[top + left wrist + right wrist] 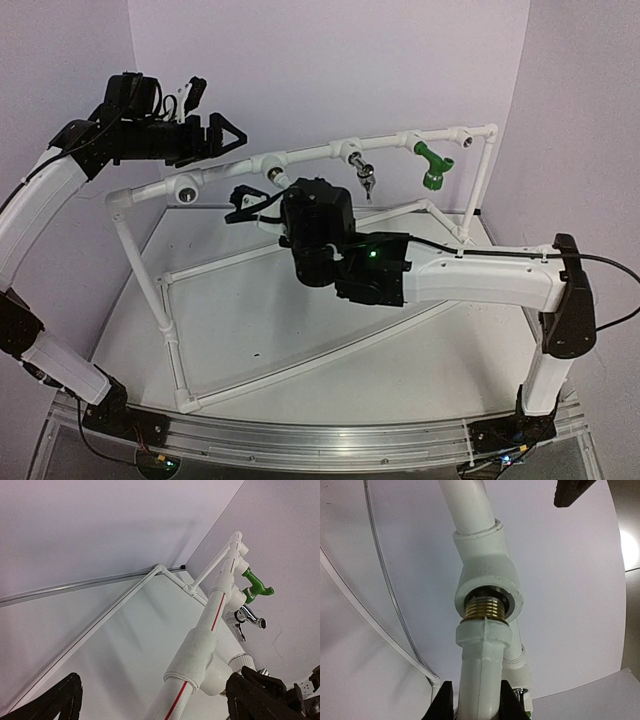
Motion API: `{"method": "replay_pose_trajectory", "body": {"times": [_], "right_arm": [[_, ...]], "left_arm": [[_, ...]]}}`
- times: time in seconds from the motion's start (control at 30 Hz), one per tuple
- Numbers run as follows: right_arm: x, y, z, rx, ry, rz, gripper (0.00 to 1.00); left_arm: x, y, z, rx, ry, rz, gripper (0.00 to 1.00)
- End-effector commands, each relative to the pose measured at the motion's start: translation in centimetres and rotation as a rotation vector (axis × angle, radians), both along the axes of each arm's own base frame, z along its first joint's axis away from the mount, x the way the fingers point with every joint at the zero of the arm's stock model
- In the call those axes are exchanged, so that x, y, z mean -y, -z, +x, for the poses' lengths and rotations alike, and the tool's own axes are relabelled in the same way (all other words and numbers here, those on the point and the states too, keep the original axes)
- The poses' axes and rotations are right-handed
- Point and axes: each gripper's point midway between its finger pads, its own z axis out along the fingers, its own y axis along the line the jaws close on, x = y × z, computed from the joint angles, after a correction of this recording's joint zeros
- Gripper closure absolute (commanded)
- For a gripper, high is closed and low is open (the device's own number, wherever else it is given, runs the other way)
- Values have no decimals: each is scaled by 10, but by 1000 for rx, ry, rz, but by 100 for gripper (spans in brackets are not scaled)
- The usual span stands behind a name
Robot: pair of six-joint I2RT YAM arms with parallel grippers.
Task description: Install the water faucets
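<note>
In the right wrist view my right gripper is shut on the white faucet, one black finger on each side of its body. Its brass thread sits partly inside a round socket fitting of the white pipe frame. From above, the right gripper is just below the top rail. A chrome faucet and a green faucet hang from the rail further right. My left gripper is open, raised by the rail's left part with nothing held; its fingers are above the rail.
Two round sockets on the rail hold nothing. The frame's lower pipes cross the white tabletop. Purple walls close in behind and at both sides. The left wrist view also shows the green faucet and the chrome faucet.
</note>
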Motion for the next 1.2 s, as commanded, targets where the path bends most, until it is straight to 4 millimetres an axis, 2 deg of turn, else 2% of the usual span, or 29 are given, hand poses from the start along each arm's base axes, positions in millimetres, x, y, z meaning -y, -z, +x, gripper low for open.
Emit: {"method": "replay_pose_trajectory", "body": {"times": [0.0, 0.67, 0.8, 1.03, 1.17], "right_arm": [[12, -48, -1, 39, 22, 140, 100], [-15, -31, -8, 30, 16, 119, 100], [-13, -32, -8, 31, 37, 126, 100], [8, -30, -11, 28, 86, 117, 100], [12, -29, -12, 27, 92, 115, 100]], "left_arm": [[1, -22, -2, 76, 15, -31, 0], [-1, -17, -4, 73, 8, -22, 0], [-2, -17, -4, 72, 6, -22, 0], [0, -16, -3, 69, 7, -26, 0], [1, -17, -2, 69, 13, -32, 0]]}}
